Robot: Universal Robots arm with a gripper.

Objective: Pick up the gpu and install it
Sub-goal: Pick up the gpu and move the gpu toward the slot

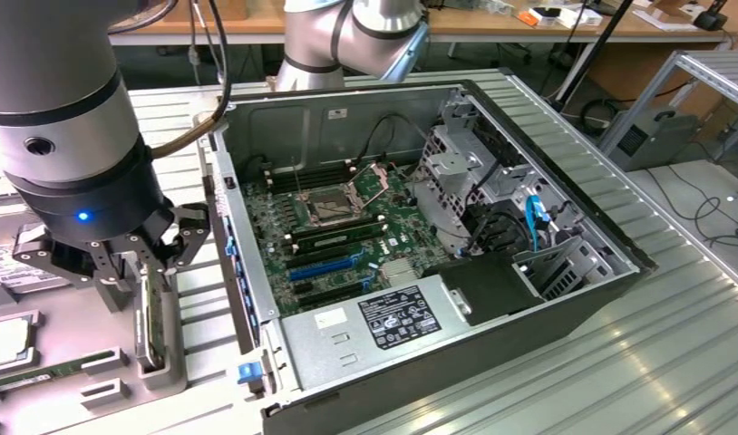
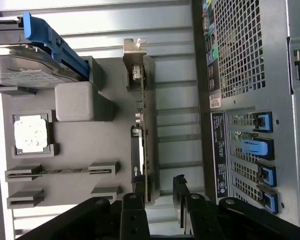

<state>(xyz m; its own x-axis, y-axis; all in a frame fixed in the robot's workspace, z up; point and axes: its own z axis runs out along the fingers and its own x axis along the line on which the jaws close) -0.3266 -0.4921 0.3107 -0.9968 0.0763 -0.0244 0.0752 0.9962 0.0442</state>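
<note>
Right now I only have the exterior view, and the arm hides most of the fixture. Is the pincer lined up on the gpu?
Observer: In the wrist view the gpu stands on edge, its near end between the fingers of the open pincer, closer to one finger.
Operator: Where is its bracket?
Observer: The silver bracket is at the end away from the pincer.
Operator: Anything beside the card?
Observer: A gray block sits on the fixture alongside it, with a gap between them.
</note>
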